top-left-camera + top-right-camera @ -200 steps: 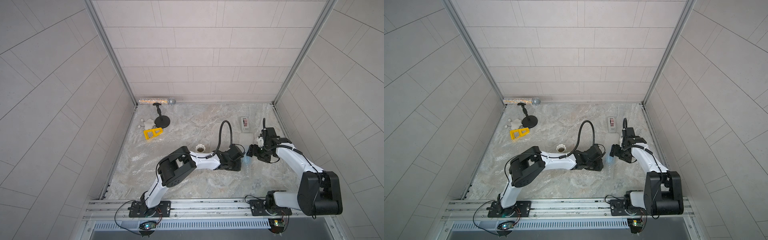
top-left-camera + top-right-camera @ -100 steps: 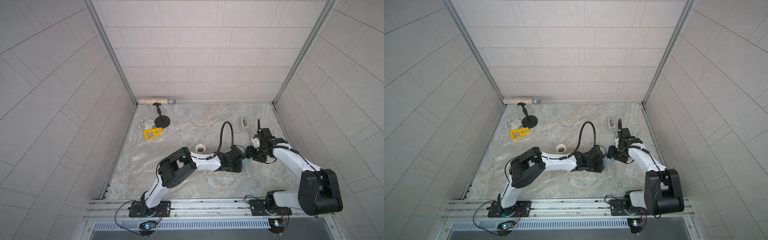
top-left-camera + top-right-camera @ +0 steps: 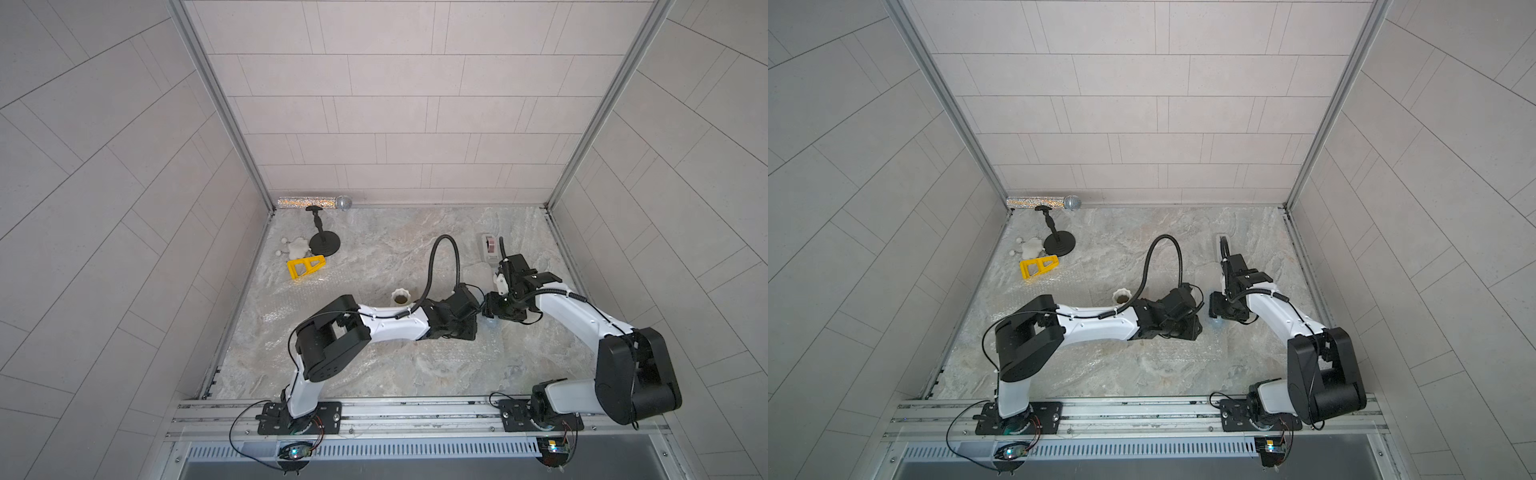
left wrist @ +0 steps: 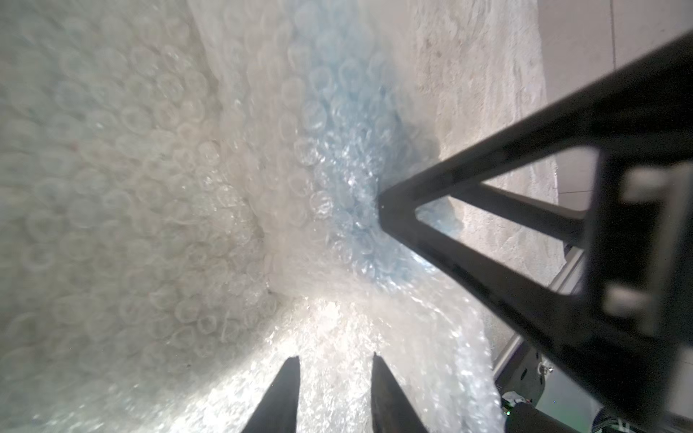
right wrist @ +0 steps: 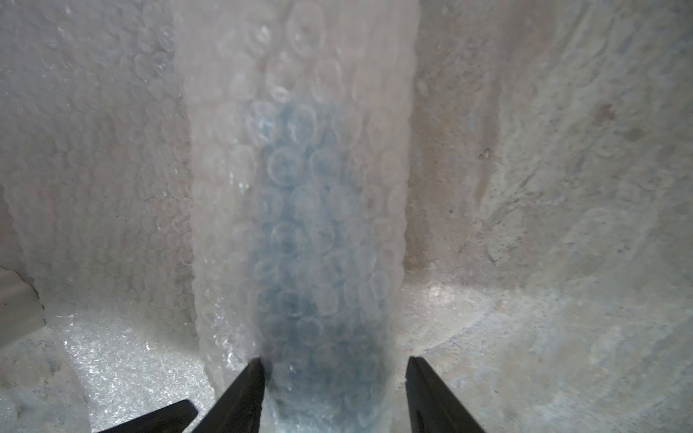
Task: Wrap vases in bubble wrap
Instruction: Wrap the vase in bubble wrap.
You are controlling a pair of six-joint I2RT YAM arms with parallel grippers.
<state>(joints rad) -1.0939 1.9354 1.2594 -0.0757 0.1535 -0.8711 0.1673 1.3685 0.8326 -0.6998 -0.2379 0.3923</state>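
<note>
In both top views the wrap (image 3: 291, 309) lies spread over the near and middle part of the worktop (image 3: 374, 245). The white vase (image 3: 401, 296) stands upright and bare at mid-worktop, just beyond the left arm (image 3: 390, 326). That arm stretches to the right and the right arm (image 3: 569, 309) to the left, and their ends meet right of centre. In a top view a pale blue patch, the blue vase (image 3: 1218, 326), shows low between them. A microphone (image 3: 314, 203) lies in the far left corner and a tape dispenser (image 3: 489, 246) at the far right.

Left wrist view: the left gripper (image 4: 335, 365) has its jaws a little apart, with crumpled wrap showing in the gap. Beyond them the blue vase shows through the wrap, and a black finger (image 4: 450, 255) from the right arm touches that bundle.

Right wrist view: the blue vase lies rolled in wrap, running straight away from the right gripper (image 5: 333, 375). Its jaws stand one on each side of the roll, one finger pressed into the wrap and the other at its edge. Whether they clamp it I cannot tell.
</note>
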